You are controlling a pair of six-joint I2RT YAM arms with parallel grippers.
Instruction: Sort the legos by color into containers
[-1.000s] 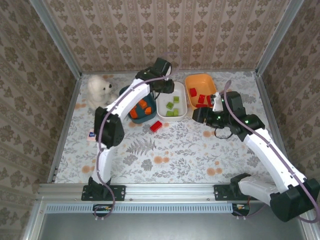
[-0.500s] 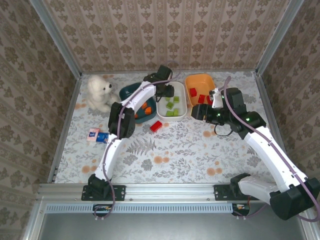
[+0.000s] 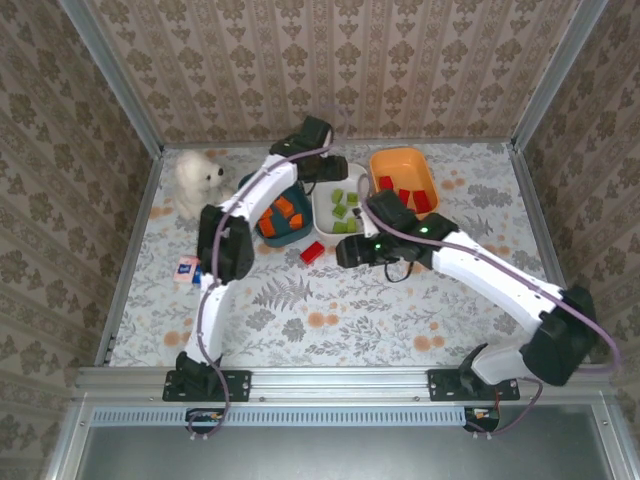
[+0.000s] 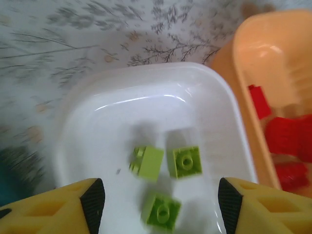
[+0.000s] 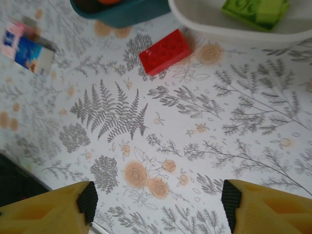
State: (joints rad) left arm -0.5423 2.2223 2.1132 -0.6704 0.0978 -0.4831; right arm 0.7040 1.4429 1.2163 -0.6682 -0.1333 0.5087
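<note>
Left gripper (image 4: 161,207) hangs over the white container (image 4: 146,73), jaws spread, nothing between them. Green legos (image 4: 185,162) lie loose inside, colour matched. Right gripper (image 5: 159,202) is also wide open and empty, well above the table (image 5: 204,146). A stray red lego (image 5: 165,51) lies just off the near rims of the white and teal container (image 5: 122,14). Likely next pick, bound for the orange container (image 3: 400,158) near the far edge, where the other reds lie.
</note>
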